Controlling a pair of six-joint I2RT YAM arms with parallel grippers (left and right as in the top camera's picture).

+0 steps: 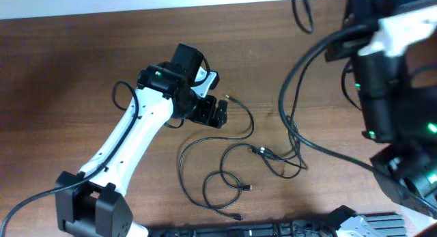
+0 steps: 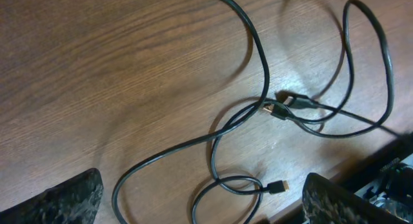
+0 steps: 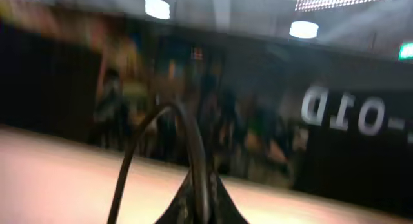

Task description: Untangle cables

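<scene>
While the cables (image 2: 271, 109) are lying in loose, overlapping loops near the middle of the brown wooden surface (image 1: 82, 59), we are seeing the left hand (image 1: 218, 113) hovering just beside their upper edge. Its fingers are standing wide apart, released and gripping nothing. Its camera is looking down on the spot where two plug ends are crossing, which we judge to be the snag.

The right hand (image 3: 201, 201) is raised at the right side, its camera pointing out at the room. It is clenched on one strand (image 3: 197, 156), which is arching up out of its fingertips. We are reading that raised hold as a way of drawing the strand taut so the crossing is loosening. The left hand is probably lining up to pin or pluck a loop. The risk is dragging the whole bundle along.
</scene>
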